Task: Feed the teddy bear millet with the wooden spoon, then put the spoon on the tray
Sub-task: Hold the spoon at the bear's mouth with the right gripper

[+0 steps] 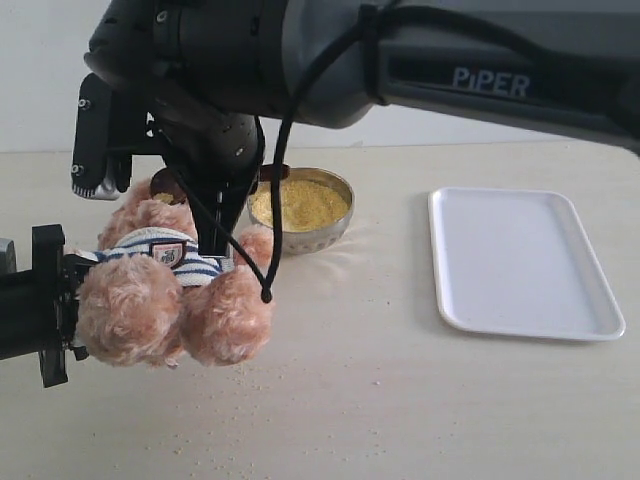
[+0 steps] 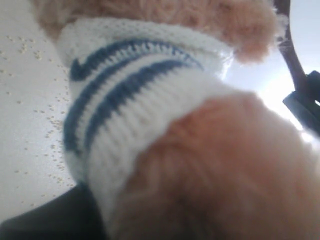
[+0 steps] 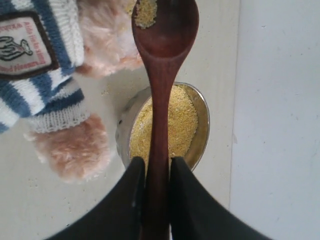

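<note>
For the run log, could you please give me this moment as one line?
right claw: shut on wooden spoon | millet: a little on spoon, by teddy bear | left claw: holds teddy bear | tray: empty

**Right arm reaches across, left sits low**

Your right arm (image 1: 480,75) stretches in from the right with its wrist bent down. The right gripper (image 3: 156,167) is clamped on the wooden spoon (image 3: 161,100). Your left gripper (image 1: 55,295) lies low and level, apparently closed on the teddy bear (image 1: 135,305); its jaws are hidden.
</note>
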Robot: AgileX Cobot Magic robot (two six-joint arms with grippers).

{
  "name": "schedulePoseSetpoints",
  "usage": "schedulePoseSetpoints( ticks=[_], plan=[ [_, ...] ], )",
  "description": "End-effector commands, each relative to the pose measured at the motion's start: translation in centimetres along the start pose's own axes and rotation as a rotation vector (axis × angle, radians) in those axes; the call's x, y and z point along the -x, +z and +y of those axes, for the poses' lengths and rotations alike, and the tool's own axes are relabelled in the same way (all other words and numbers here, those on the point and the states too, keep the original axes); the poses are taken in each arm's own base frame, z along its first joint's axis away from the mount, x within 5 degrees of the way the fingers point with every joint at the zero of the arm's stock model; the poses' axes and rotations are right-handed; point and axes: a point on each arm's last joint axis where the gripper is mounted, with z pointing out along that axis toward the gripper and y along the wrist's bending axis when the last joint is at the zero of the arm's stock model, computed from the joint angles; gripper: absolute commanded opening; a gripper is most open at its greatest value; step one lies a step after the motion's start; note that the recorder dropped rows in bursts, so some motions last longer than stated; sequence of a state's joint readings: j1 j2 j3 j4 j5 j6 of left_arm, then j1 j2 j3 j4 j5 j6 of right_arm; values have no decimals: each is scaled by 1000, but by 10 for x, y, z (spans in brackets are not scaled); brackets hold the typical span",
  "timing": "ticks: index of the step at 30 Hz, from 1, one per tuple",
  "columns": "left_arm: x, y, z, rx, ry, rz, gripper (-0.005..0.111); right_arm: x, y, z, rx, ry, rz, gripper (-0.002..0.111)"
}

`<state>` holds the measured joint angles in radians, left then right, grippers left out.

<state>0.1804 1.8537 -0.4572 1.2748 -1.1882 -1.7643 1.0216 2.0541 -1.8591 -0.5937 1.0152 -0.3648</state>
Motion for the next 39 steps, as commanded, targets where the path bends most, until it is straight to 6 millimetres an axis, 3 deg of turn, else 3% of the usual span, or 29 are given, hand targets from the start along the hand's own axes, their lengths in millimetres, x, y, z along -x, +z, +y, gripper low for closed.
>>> schedulePoseSetpoints(
  ticks=[1,7,16,27,39],
  plan=[
    [1,0,-6,-40,10,-6,5,2,-4,-2,-23,-12,-15,0],
    [1,0,-6,-40,11,-5,5,3,-10,-4,-108,-23,32,0],
    [1,0,-6,-40,11,-3,5,12,-12,0,-118,-25,-24,0],
    [1,0,-6,-39,10,-1,5,7,-12,8,-93,-20,70,0],
    [1,0,-6,-40,7,-2,5,12,-11,13,-95,-20,58,0]
  ],
)
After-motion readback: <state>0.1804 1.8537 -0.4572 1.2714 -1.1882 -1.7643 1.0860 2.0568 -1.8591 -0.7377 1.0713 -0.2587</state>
